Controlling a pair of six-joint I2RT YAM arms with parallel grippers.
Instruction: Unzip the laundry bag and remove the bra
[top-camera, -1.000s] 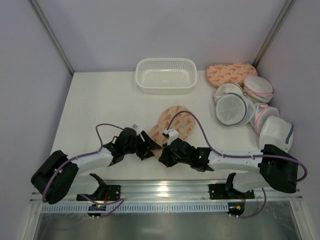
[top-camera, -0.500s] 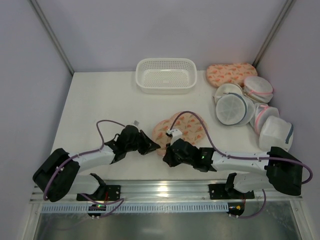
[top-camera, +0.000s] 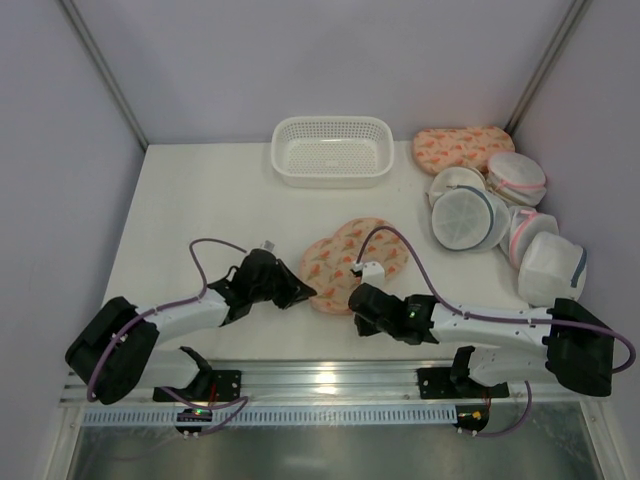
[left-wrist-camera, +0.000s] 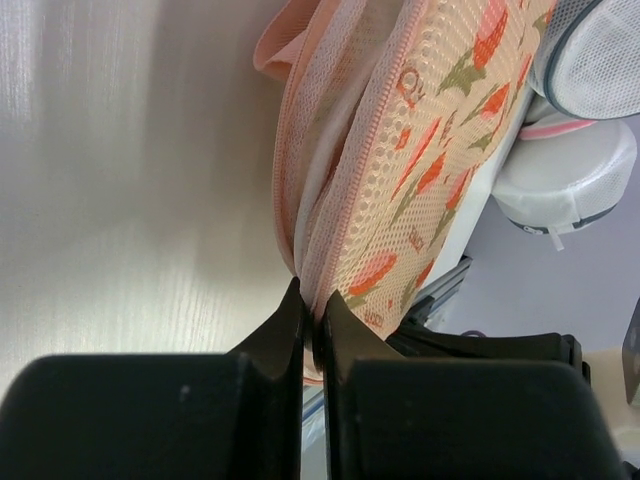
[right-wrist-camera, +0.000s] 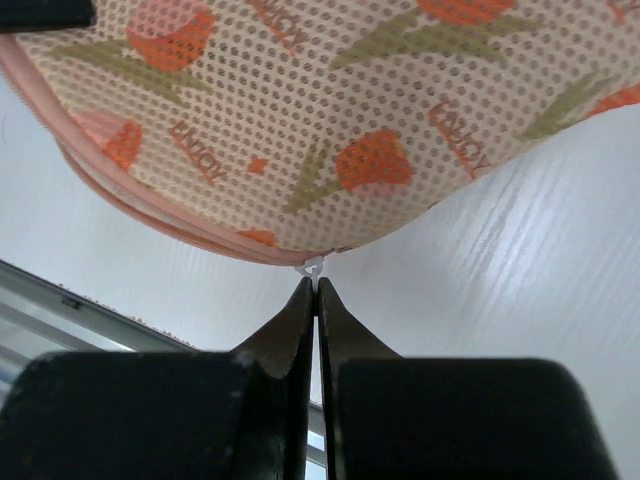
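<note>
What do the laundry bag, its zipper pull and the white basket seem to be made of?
The laundry bag looks like soft padded mesh fabric, matte: tiny regular holes cover its printed surface. The zipper pull is probably smooth white plastic, but it is too small to be sure. The white basket is likely rigid moulded plastic, with an even perforated lattice in walls and floor.

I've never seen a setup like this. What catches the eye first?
The flower-printed laundry bag lies in the middle of the table. The left end effector pinches its pink-edged rim, and the right end effector is shut on the small white zipper pull. Round mesh bags crowd the right side.
</note>
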